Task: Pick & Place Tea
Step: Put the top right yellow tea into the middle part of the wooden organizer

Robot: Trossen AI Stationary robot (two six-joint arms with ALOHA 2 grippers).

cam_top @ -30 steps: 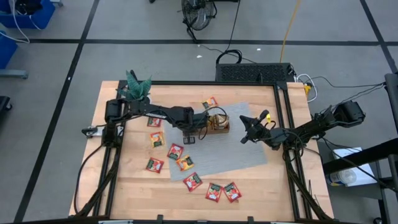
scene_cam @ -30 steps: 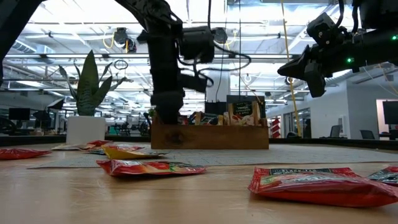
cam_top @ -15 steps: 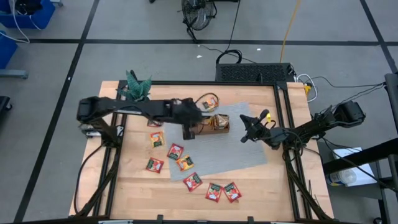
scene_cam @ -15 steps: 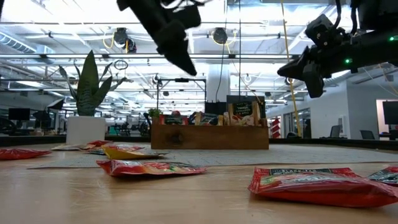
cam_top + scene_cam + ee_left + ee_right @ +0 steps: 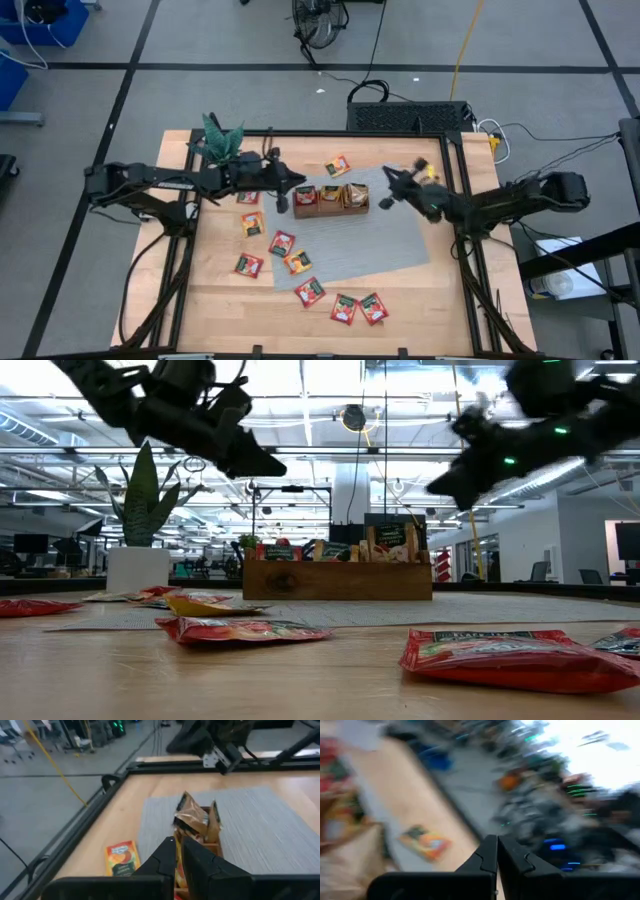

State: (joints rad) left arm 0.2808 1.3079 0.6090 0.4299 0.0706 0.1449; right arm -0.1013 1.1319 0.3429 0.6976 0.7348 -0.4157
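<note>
Several tea sachets lie flat and loose on the wooden table, such as a red one [image 5: 282, 243], a pair near the front edge [image 5: 358, 308] and an orange one [image 5: 338, 166] [image 5: 121, 857] on the far side of the tray. More sachets [image 5: 191, 817] stand upright in the brown wooden tray [image 5: 330, 198] [image 5: 335, 582] on the grey mat [image 5: 380, 245]. My left gripper [image 5: 287, 200] [image 5: 178, 851] hovers just left of the tray, pointing almost level at it, with only a narrow gap between its fingers and nothing in it. My right gripper [image 5: 384, 198] [image 5: 496, 851] hangs shut and empty in the air, right of the tray.
A potted plant [image 5: 222, 138] [image 5: 140, 510] stands at the far left corner. A black frame rail [image 5: 455, 200] borders the table. Bare mat lies on the near side of the tray, between it and the loose sachets.
My left gripper has risen from the tray's left end and tipped from pointing down to almost level. My right gripper has swung toward the far edge and a little toward the tray. The sachets and the tray have stayed put.
</note>
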